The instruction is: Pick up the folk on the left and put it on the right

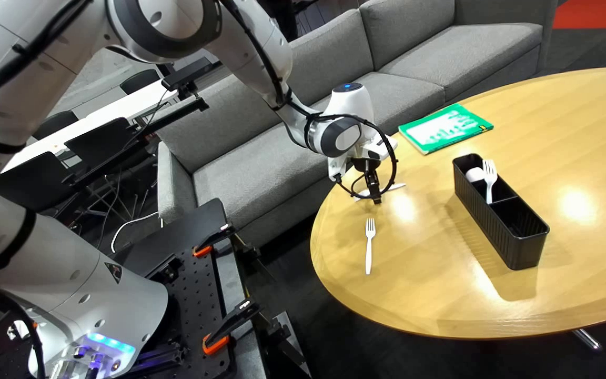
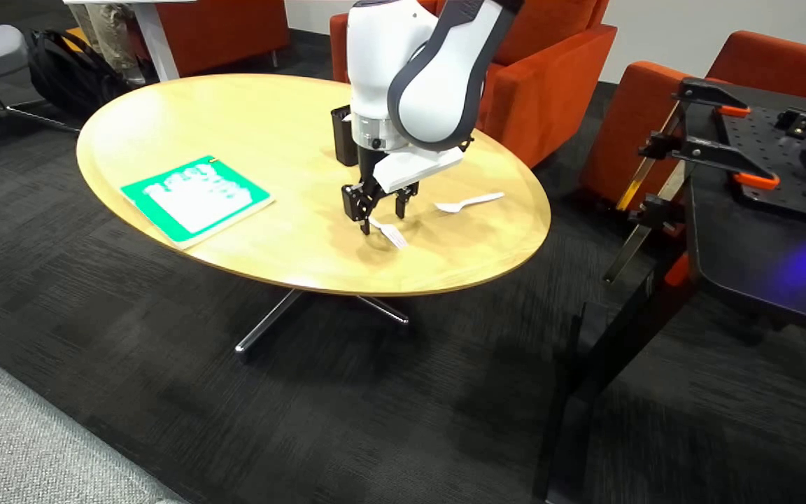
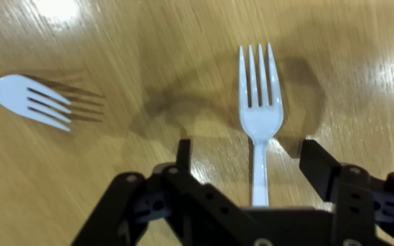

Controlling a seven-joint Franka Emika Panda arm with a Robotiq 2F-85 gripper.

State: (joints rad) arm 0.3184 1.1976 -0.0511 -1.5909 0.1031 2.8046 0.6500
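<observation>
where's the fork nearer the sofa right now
In the wrist view, the white fork lies on the table right of centre, underneath the open hand, with a second fork to its left.

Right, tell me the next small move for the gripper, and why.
I'd probably ease the open gripper straight down a touch. In the wrist view the white fork lies between the spread fingers with a gap on each side, but how close they are to the table is hard to tell, so closing now might miss.
</observation>
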